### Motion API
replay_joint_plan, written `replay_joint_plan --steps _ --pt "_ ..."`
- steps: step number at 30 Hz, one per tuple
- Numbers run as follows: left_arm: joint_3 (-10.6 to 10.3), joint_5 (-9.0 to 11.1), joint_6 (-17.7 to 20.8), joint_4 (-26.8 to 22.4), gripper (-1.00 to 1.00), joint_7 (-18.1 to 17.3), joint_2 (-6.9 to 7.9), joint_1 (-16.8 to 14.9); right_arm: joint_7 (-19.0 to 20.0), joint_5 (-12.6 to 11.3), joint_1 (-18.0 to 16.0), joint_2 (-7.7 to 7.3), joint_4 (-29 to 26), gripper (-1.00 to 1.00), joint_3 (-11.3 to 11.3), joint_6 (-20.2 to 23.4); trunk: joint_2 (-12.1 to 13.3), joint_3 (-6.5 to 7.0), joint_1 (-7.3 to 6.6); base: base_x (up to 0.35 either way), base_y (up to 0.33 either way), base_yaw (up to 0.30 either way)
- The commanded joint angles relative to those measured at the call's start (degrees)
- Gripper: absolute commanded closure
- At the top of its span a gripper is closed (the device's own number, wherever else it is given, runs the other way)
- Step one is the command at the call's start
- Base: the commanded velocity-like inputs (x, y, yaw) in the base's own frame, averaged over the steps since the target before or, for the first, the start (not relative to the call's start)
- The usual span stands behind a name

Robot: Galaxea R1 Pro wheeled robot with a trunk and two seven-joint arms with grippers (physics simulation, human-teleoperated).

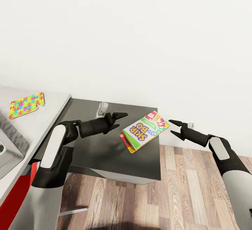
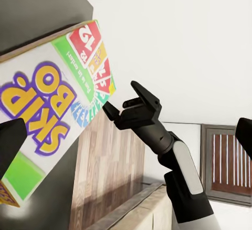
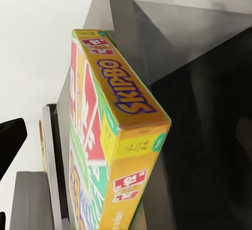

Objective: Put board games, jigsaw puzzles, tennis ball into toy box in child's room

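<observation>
On the dark grey cabinet (image 1: 105,146), near its right edge, lay the SKIP-BO box (image 1: 146,130), face up and turned at an angle, with one corner reaching past the cabinet's edge over the wood-plank floor (image 1: 189,191). Its own red and yellow side peeked out at the lower left. The left gripper (image 1: 120,116) hovered just left of the SKIP-BO box, its jaws wide open and holding nothing; the right gripper (image 1: 176,127) stood just right of the box, jaws spread and likewise empty, so the box sat between the two.

To the far left in the head view, a jigsaw puzzle (image 1: 27,104) lay flat on the pale grey table (image 1: 45,118), well apart from the cabinet.

From the left wrist view, the printed lid and the right gripper beyond it were plain, along with a slatted window (image 2: 227,164). From the right wrist view, the yellow side panel of the SKIP-BO box came out instead.
</observation>
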Motion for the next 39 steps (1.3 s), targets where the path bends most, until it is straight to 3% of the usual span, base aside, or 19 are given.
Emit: replay_joint_plan --steps 1,39 --pt "0.03 0.55 0.08 -0.04 -1.0 0.6 -0.02 -0.04 0.27 0.25 -0.04 0.03 0.02 -1.0 -0.11 0.32 -0.03 -0.04 0.0 0.0 0.0 0.013" --pt "0.01 0.55 0.07 -0.04 -1.0 0.61 -0.46 -0.04 0.26 0.32 -0.03 0.1 -0.08 -1.0 0.09 0.35 -0.03 0.09 0.0 0.0 0.0 0.047"
